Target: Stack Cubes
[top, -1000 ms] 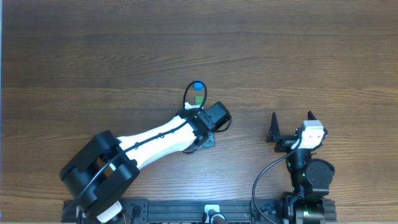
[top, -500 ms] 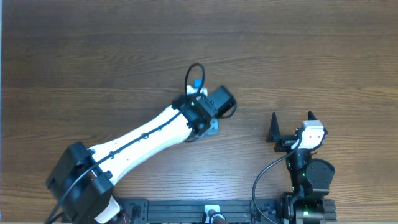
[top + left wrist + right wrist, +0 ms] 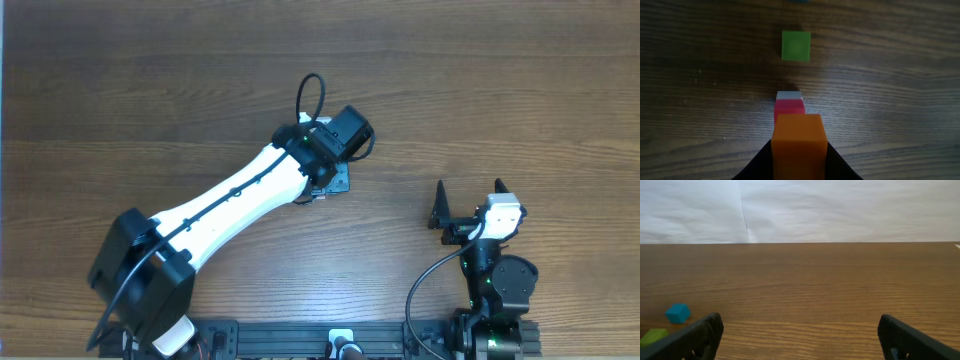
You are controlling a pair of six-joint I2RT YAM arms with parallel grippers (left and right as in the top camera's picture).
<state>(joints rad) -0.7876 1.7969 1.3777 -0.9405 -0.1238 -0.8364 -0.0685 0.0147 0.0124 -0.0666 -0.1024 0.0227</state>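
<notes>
Left arm, top view: the wrist has travelled up the picture since a second ago, and it now covers the spot where the blue and green cubes showed then.

Left gripper (image 3: 799, 162) is clamped on the orange cube (image 3: 799, 137), one dark finger (image 3: 759, 167) against each side.

Just past the orange cube lies a red cube (image 3: 789, 111). A pale grey block (image 3: 789, 94) shows at its far edge (stacked or side by side, cannot tell). Whether the orange cube touches the red one is also unclear.

The green cube (image 3: 796, 46) sits farther on, apart from the red one, flat on the wooden table (image 3: 150, 80). In the right wrist view the blue cube (image 3: 678, 313) lies near the green one.

Right gripper (image 3: 467, 200) has not shifted. Its fingers are spread wide with nothing between them, near its own base.
</notes>
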